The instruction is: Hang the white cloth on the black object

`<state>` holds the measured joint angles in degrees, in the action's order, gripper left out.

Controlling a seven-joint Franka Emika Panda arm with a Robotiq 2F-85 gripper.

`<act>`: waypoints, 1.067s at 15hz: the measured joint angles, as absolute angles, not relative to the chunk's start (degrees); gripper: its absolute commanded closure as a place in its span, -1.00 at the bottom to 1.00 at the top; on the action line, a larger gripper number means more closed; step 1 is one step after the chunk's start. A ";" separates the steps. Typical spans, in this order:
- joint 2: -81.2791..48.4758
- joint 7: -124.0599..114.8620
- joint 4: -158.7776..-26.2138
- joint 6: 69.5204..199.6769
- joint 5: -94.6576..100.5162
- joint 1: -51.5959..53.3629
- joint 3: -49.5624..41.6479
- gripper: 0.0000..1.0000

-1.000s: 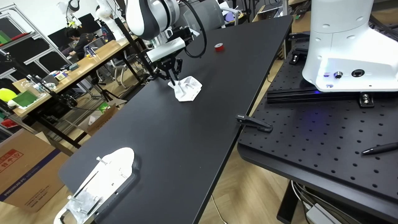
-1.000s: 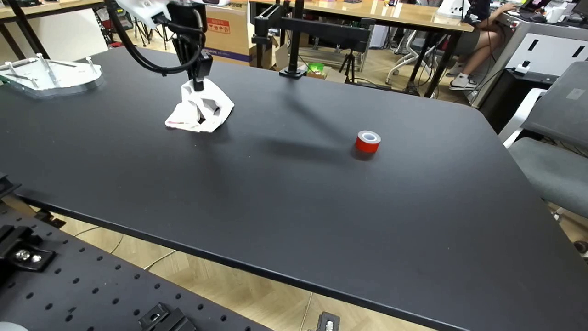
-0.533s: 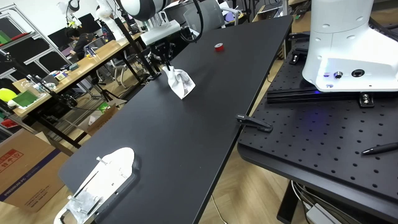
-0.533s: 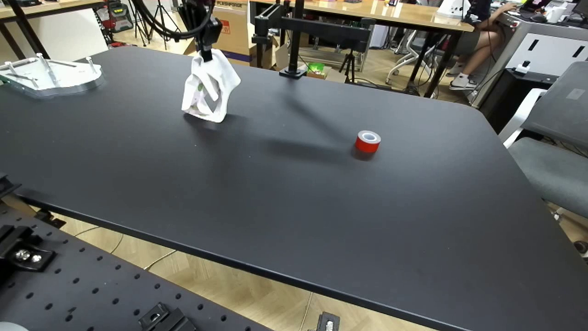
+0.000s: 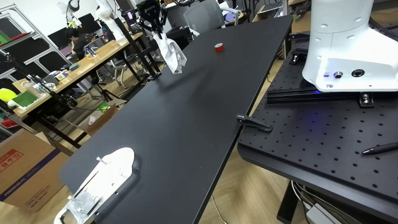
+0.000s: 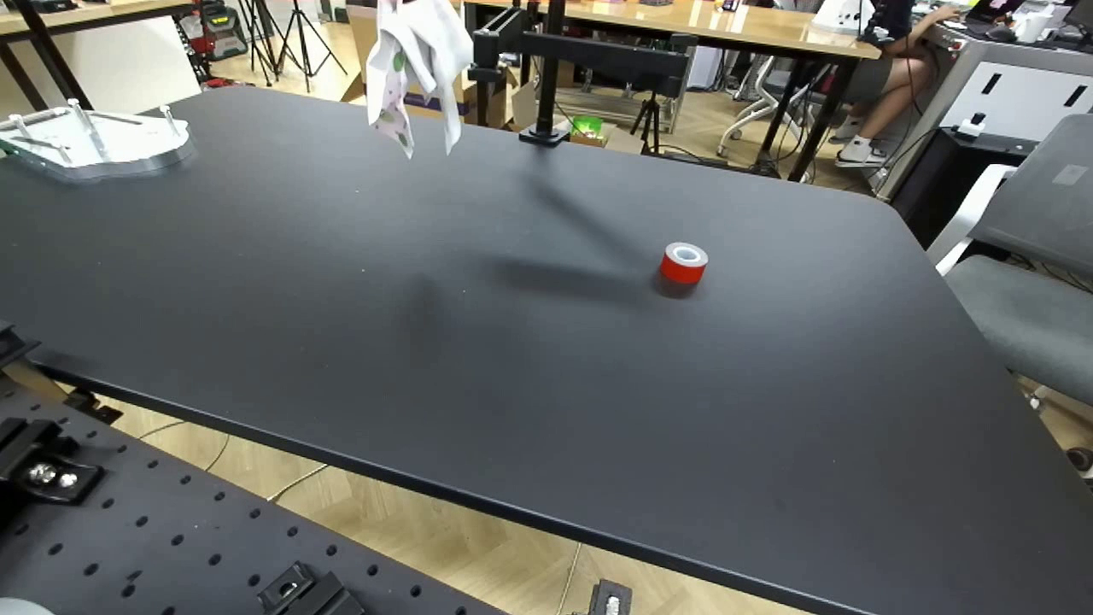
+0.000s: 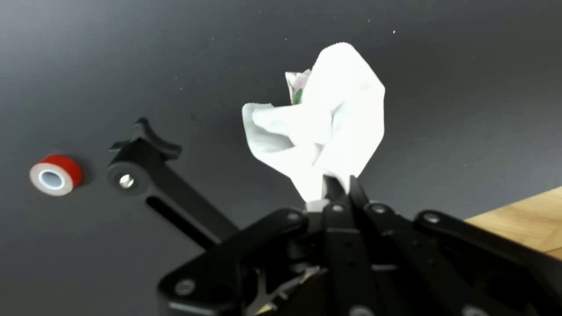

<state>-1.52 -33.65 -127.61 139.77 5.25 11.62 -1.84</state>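
Observation:
The white cloth [image 5: 171, 53] hangs in the air from my gripper [image 5: 159, 33], above the far side of the table. It also shows in an exterior view [image 6: 420, 55], where the gripper is out of view above the top edge. In the wrist view the fingers [image 7: 340, 188] are shut on a pinch of the cloth [image 7: 347, 114], which spreads out beyond the tips. The black object, a post with a horizontal arm [image 6: 589, 55], stands at the table's back edge, close beside the cloth. Its arm also shows in the wrist view [image 7: 184, 193], beside and apart from the cloth.
A red tape roll [image 6: 683, 265] lies on the black table [image 6: 546, 359]. A white plate with metal pegs [image 5: 108, 174] lies at another end of the table. A grey chair [image 6: 1042, 213] stands by the table. A black clamp [image 5: 254, 123] sits at the table edge.
The cloth has risen off the table in my gripper and now hangs freely. The gripper has moved up, and the cloth has shifted toward the black post. The tape roll has not moved.

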 measured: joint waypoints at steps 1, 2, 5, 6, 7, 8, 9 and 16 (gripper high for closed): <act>0.17 -33.65 -127.36 138.47 6.03 10.81 -1.42 0.98; 1.90 -33.65 -127.13 137.35 6.87 9.93 -0.94 0.98; 7.13 -33.66 -126.55 134.73 8.63 7.22 0.53 0.98; 8.87 -33.66 -126.44 133.93 8.94 6.22 0.97 0.98; 10.42 -33.65 -126.33 133.24 9.01 5.22 1.32 0.98; 11.80 -33.65 -126.23 132.63 9.02 4.19 1.60 0.98; 12.93 -33.64 -126.16 132.11 9.02 3.15 1.81 0.98; 15.08 -33.55 -126.67 130.82 8.65 -2.84 1.89 0.98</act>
